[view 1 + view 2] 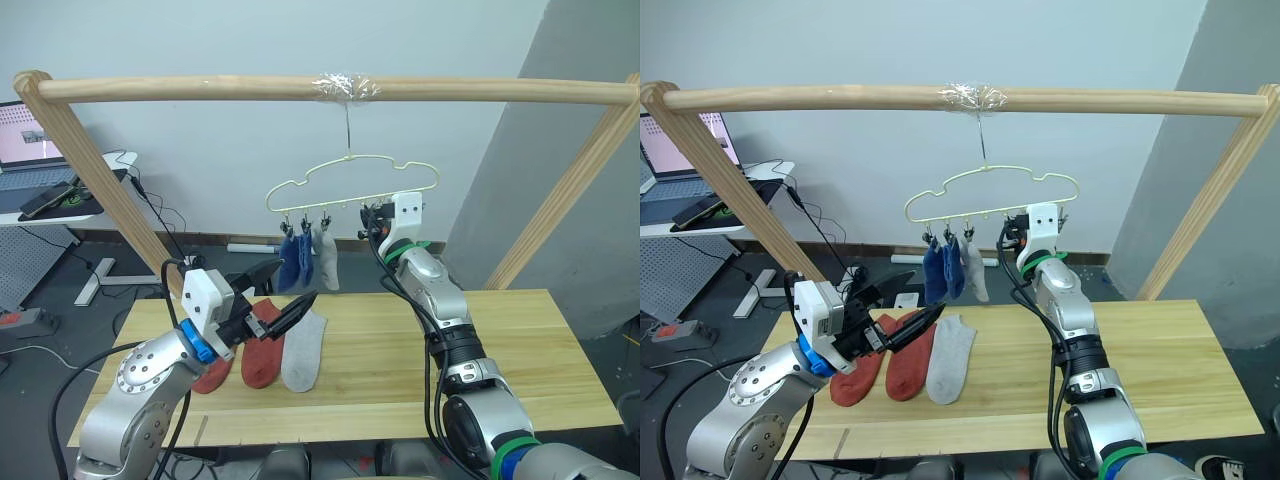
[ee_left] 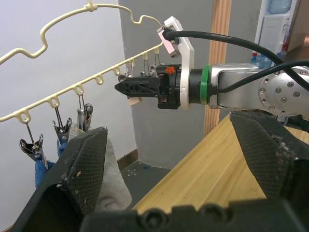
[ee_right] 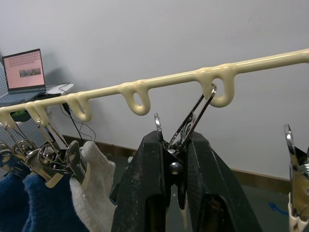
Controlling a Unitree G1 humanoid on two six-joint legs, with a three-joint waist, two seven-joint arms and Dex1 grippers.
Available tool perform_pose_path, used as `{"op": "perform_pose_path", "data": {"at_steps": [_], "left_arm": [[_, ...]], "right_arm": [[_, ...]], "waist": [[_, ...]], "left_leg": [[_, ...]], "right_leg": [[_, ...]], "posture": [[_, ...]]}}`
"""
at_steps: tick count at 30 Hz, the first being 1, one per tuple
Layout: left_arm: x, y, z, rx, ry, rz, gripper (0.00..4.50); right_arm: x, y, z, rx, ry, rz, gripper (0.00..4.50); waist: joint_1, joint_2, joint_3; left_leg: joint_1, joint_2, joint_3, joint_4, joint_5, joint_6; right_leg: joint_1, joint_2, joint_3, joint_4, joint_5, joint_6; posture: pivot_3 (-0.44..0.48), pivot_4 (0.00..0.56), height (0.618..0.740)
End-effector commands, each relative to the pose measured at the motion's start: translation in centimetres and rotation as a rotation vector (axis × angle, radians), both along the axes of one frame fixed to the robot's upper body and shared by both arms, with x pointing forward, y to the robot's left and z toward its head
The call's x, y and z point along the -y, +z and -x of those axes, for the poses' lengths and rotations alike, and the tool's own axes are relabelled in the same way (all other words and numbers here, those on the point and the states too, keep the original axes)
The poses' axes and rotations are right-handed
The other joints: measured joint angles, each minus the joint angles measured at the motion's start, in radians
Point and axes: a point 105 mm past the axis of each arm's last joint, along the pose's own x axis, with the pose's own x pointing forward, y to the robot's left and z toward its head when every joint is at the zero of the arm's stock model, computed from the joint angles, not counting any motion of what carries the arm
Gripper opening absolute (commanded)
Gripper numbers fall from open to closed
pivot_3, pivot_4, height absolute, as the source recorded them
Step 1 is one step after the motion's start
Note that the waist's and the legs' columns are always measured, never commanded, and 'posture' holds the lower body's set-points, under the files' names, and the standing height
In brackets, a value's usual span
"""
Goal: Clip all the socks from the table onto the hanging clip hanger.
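The table (image 1: 540, 350) has lots of room on its right side, while three socks (image 1: 283, 350) lie on the left.

Silver metal arms with black cables, white wrist camera mounts, black two-fingered hands (blue and green joint rings)

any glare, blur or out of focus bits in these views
Left eye view: even light, a bright sheen on the clear tape around the pole. Left wrist view: the right gripper is sharp. Right wrist view: the clip it pinches is crisp; the laptop behind is blurred.
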Motion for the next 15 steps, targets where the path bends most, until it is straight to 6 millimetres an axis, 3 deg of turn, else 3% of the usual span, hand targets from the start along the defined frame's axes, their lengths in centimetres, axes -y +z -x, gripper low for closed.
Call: {"op": "perform_pose_path", "data": {"at_steps": [1, 3, 15], "left_arm": [[0.36, 1.20, 0.16, 0.060, -0.014, 0.001, 4.50], [0.36, 1.20, 0.18, 0.060, -0.015, 0.001, 4.50], [0.40, 1.24, 0.31, 0.061, -0.018, 0.001, 4.50]], "right_arm": [[-0.29, 2.12, -0.14, 0.074, 0.005, -0.017, 1.24], [-0.24, 2.11, -0.17, 0.074, 0.002, -0.017, 1.94], [-0.60, 2.79, -0.28, 0.094, -0.002, -0.025, 1.94]], "waist": [[0.000, 0.000, 0.000], [0.000, 0.000, 0.000], [0.000, 0.000, 0.000]], "left_leg": [[0.000, 0.000, 0.000, 0.000, 0.000, 0.000], [0.000, 0.000, 0.000, 0.000, 0.000, 0.000], [0.000, 0.000, 0.000, 0.000, 0.000, 0.000]], "right_leg": [[0.000, 0.000, 0.000, 0.000, 0.000, 0.000], [0.000, 0.000, 0.000, 0.000, 0.000, 0.000], [0.000, 0.000, 0.000, 0.000, 0.000, 0.000]], "posture": [[0.123, 0.050, 0.740], [0.123, 0.050, 0.740], [0.124, 0.052, 0.740]]}}
